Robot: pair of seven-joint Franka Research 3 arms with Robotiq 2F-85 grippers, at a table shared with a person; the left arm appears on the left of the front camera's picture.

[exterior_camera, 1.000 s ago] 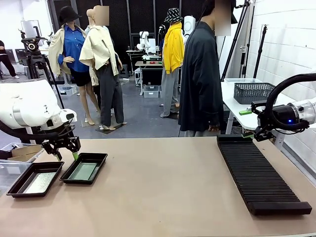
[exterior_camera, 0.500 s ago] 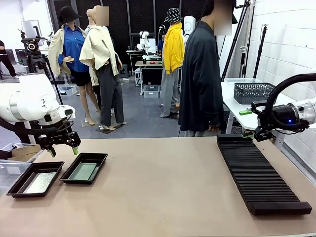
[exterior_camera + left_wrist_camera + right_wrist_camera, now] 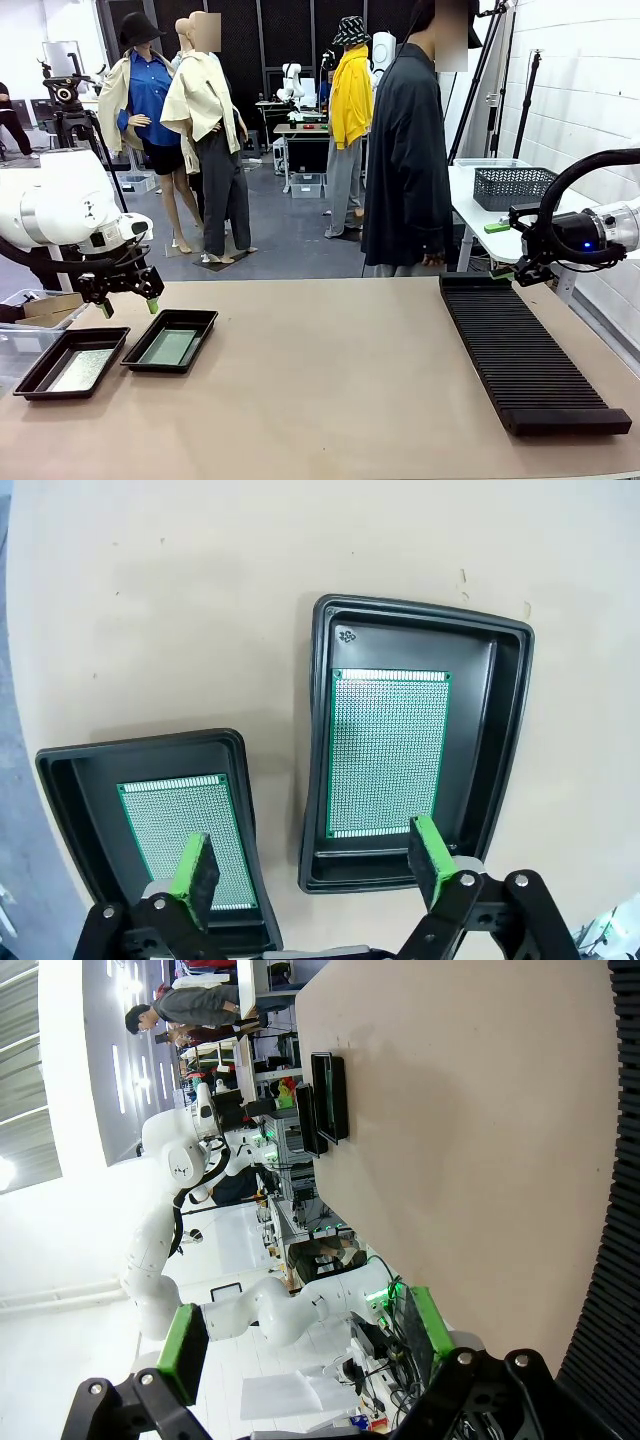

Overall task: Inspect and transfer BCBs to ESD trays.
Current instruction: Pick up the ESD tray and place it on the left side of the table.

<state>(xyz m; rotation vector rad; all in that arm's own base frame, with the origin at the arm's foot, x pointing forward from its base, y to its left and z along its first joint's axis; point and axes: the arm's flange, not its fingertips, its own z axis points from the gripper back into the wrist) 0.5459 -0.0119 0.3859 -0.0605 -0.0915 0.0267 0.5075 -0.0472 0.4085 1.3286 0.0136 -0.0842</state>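
Observation:
Two glossy black ESD trays sit side by side at the table's left: one nearer the edge [image 3: 72, 362] [image 3: 160, 830] and one toward the middle [image 3: 171, 340] [image 3: 415, 750]. Each holds a green PCB lying flat [image 3: 82, 369] [image 3: 168, 347] [image 3: 183, 825] [image 3: 388, 750]. My left gripper [image 3: 126, 305] [image 3: 315, 865] hangs open above the trays, nothing between its green pads. My right gripper [image 3: 525, 272] [image 3: 305, 1335] stands open over the far end of the long black slotted rack [image 3: 525, 350], empty.
A person in a dark coat [image 3: 408, 150] stands at the table's far side. A dark mesh basket [image 3: 515, 186] rests on a white side table at the back right. Bare tan tabletop [image 3: 330, 380] lies between the trays and the rack.
My left gripper has risen from the middle tray's far rim and moved slightly left, its jaws spreading wide. The right arm has not moved.

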